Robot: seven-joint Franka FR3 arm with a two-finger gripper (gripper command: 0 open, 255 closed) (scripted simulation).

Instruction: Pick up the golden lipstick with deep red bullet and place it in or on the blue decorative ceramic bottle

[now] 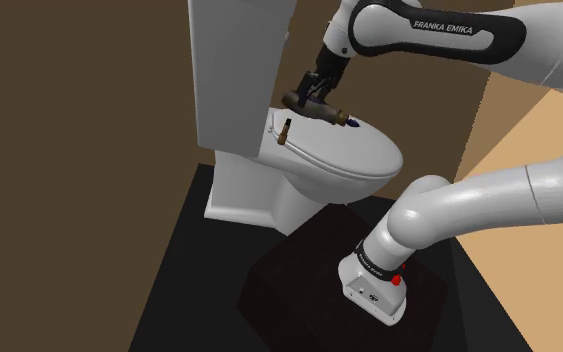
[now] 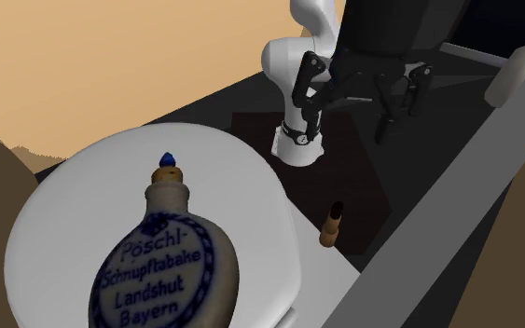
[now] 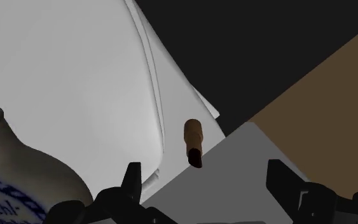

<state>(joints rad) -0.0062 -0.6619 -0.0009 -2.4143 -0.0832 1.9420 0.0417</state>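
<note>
1. On the rear ledge of the white toilet [image 1: 354, 165], in the narrow strip between the closed lid and the tank [image 1: 234, 70], stands the golden lipstick [image 1: 285, 130]. It is upright, case down, with the dark red bullet at the top.
2. The blue-lettered bottle [image 2: 162, 266] lies on its side on the lid, with its blue stopper pointing away from the second exterior camera. It is near the lipstick but clear of it.
3. The claw [image 3: 206, 184] hangs above the back of the lid with its two black fingers [image 3: 131, 181] spread wide, and it has hold of nothing.
4. The relation that matters is that the lipstick sits below the claw. In the shoulder view it lies down and to the left of the claw, toward the tank. In the wrist view it appears ahead of the fingers and roughly in the gap between them, touching neither.
5. Its long axis runs nearly along the claw's line of approach, since the wrist view shows it foreshortened with the bullet end toward the camera. By my judgement, a fairly straight descent should bring the fingers down on either side of the case.
6. The likely hazards are the tank face just beside the lipstick, which leaves little room for the finger on that side, and a glancing touch that could topple so slim a standing thing.
</note>
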